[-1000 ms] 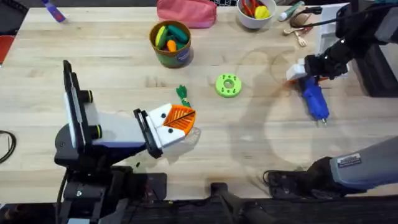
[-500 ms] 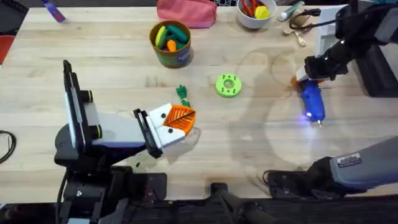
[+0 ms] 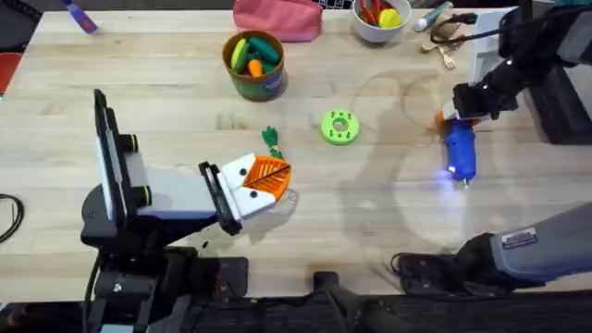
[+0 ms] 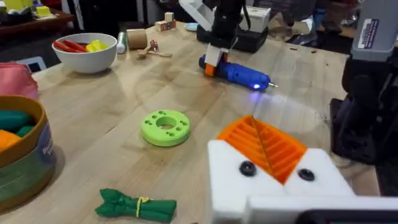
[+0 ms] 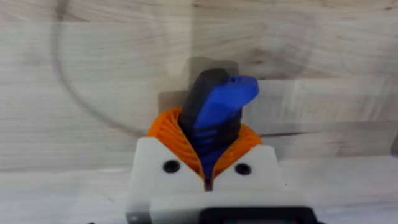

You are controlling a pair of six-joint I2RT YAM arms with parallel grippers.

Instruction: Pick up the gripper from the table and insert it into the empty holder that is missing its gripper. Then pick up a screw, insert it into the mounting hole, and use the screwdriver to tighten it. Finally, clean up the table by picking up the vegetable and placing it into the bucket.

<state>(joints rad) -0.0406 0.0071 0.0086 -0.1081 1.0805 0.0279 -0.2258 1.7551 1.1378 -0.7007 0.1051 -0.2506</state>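
Observation:
My right gripper is shut on the rear end of the blue screwdriver, which lies low over the table at the right, with a light glowing near its metal tip. In the right wrist view the orange pads clamp the screwdriver. Near the front centre, my left gripper is shut, its orange pads pressed together between white mounts that each carry a dark screw. The dark green vegetable lies just beyond it. The bucket stands at the back centre. A loose gripper piece and loose screws are out of view.
A lime-green disc with holes lies mid-table. A pink pouch, a white bowl of toy food and small utensils sit along the back edge. The bucket holds several toy vegetables. Bare wood stretches between the two grippers.
The right gripper shifted slightly right and toward the front, swinging the screwdriver to point more straight toward the front. A light near its tip came on. The left arm stayed still.

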